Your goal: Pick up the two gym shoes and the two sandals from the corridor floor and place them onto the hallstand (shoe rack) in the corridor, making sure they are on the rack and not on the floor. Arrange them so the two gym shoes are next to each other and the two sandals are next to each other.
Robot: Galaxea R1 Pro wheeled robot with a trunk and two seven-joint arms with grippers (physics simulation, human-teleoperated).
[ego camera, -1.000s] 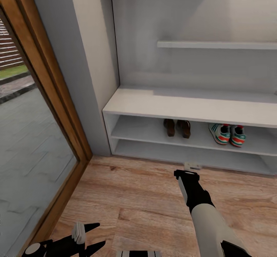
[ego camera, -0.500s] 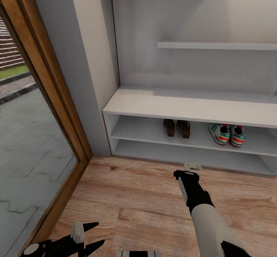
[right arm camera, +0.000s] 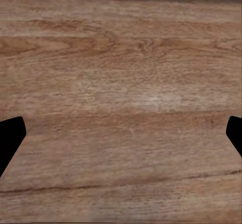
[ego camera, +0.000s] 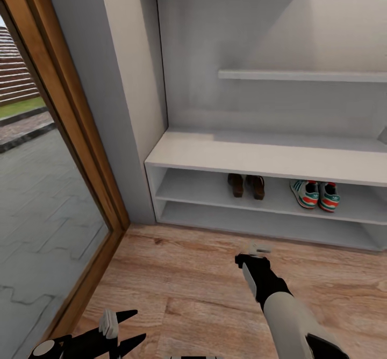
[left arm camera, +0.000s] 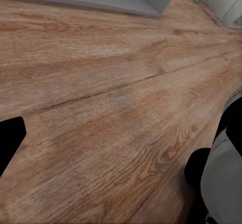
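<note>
Jaws on both sides are spread wide and carrying nothing. On the right gripper point(right arm camera: 121, 133) you can see the two dark fingertips far apart at the frame edges with plain wood between them, and the left gripper point(ego camera: 115, 333) sits low down by the robot's body, splayed open over the floor point(ego camera: 177, 273). Makes sense to me, since nothing is left to grab.

Both sandals point(ego camera: 246, 185) sit side by side on the upper shelf slot of the shoe rack point(ego camera: 258, 155), toes pointing in, and the two gym shoes point(ego camera: 315, 194) are paired up just along from them on the same shelf. So each pair is next to its mate and nothing's on the floor. I'd call the job basically done, and the right arm point(ego camera: 279, 305) hanging out over the boards looks like it's drawing back from the rack.

Room-wise: light brown wood-plank floor with obvious grain and knots, pale grey rack with a low worktop over two open slots and a floating shelf point(ego camera: 301, 75) higher up on the wall. Off to the left there's a wood-framed glass door point(ego camera: 70, 149) looking out onto grey paving.
</note>
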